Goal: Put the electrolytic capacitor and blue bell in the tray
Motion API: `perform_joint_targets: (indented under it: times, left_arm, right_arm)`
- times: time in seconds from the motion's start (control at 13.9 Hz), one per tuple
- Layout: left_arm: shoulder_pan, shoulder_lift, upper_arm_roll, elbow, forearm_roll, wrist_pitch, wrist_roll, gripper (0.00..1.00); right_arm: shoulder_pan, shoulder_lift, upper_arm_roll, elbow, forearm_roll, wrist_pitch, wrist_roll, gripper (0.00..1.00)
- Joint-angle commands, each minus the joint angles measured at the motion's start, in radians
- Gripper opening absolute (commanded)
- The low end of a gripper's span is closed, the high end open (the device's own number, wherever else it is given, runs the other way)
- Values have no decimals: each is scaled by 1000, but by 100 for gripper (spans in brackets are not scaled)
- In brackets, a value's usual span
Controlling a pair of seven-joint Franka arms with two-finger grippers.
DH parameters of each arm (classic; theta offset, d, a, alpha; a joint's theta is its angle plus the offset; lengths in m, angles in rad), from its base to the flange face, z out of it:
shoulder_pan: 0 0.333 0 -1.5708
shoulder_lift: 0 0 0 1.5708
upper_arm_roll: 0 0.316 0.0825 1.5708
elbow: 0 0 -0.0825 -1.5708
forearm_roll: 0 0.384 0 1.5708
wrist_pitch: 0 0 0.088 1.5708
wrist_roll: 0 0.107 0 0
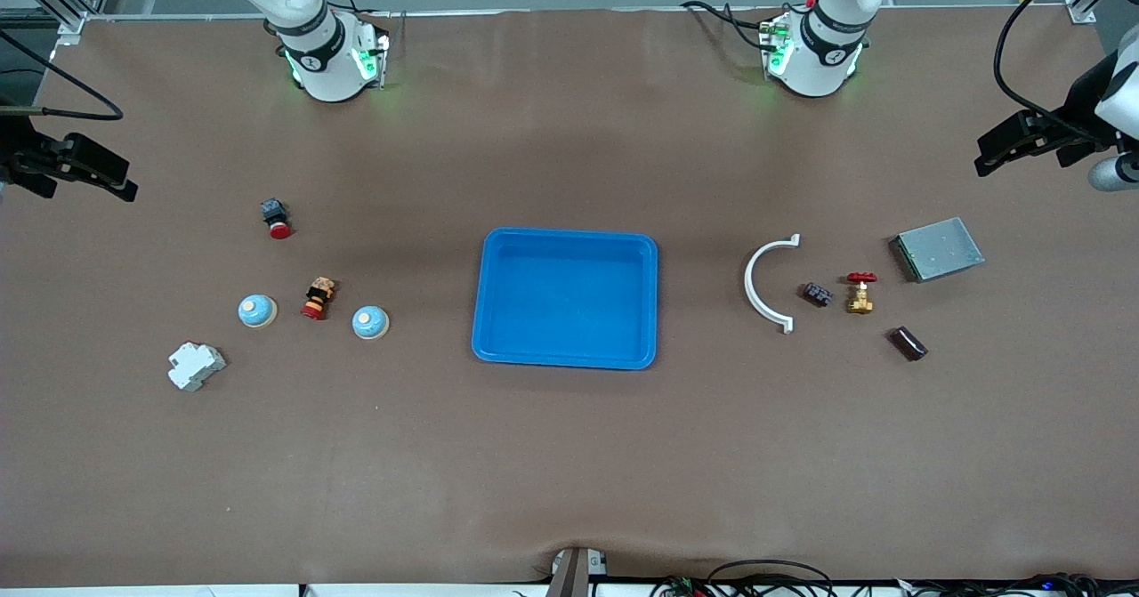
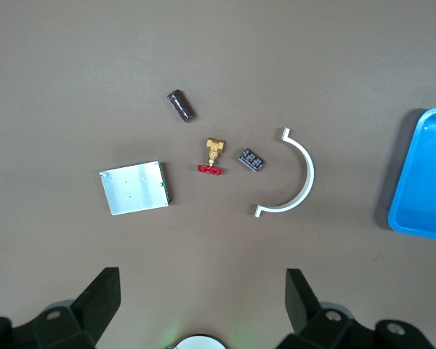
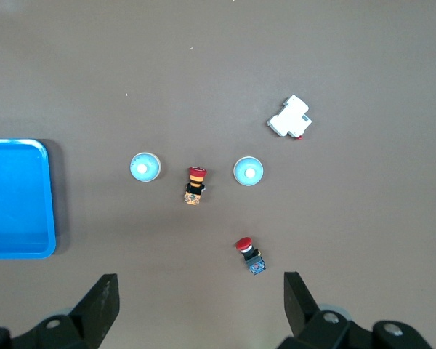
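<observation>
Front view: tray (image 1: 498,348) empty mid-surface; capacitor (image 1: 908,343) lies toward the left arm's end, two blue bells (image 1: 370,322) toward the right arm's end; left claw (image 2: 200,291) and right claw (image 3: 200,294) hang high, spread, apparently surveying before any pick.

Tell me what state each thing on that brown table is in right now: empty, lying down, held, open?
Shallow bright blue plastic tray: empty, flat on the table.
Two blue dome bells: sitting dome up, untouched.
Dark cylindrical capacitor: lying on its side, not held.
Brass valve with red handwheel: resting on the table.
White curved plastic clip: lying flat.
Left gripper: open, holding nothing.
Right gripper: open, holding nothing.
</observation>
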Motion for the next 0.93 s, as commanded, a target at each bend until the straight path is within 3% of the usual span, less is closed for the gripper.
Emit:
perform_joint_targets:
  times: [0.0,0.86]
  left_arm:
    - [4,8,-1,20,-8,-7,15,100]
    - [46,120,8,-3,-6,13,8,100]
  right_arm:
    - [-7,8,10,19,-11,-22,11,100]
    - [34,8,19,19,-11,-22,89,100]
